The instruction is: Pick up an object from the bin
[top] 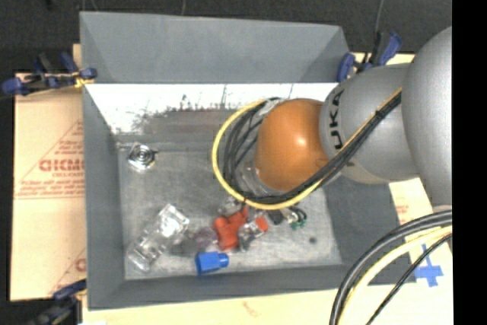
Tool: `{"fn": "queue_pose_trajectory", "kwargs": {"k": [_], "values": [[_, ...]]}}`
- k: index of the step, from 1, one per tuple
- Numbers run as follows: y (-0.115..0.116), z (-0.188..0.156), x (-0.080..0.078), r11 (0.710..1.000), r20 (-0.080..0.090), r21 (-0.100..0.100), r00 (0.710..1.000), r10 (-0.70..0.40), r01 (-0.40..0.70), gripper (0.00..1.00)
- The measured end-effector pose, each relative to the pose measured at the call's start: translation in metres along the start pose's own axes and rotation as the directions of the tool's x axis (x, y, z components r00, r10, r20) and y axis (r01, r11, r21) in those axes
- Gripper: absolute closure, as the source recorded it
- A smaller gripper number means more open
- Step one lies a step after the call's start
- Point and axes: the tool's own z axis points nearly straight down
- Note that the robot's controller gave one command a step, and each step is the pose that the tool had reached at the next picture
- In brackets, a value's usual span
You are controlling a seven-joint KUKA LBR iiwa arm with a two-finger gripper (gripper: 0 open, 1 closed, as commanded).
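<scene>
My gripper (243, 194) is over the bin's right middle, mostly hidden under the orange dome and its cables. Just below it lies a red-orange plastic piece (228, 231), with a small grey metal part (248, 237) against its right side. A blue cap-shaped piece (211, 262) lies in front of the red one, near the bin's front wall. A small dark thing with a green tip (297, 219) sits to the gripper's right.
Two clear plastic pieces (171, 221) (144, 251) lie at the front left, with a dull purple thing (202, 239) beside them. A shiny metal fitting (141, 157) sits alone at the left back. The arm covers the bin's right side.
</scene>
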Motion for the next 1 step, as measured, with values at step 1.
{"fn": "queue_pose_trajectory", "kwargs": {"k": [1], "values": [[-0.0013, -0.0305, -0.0012, 1.000, 0.002, 0.001, 1.000, 0.004, -0.004, 1.00]]}}
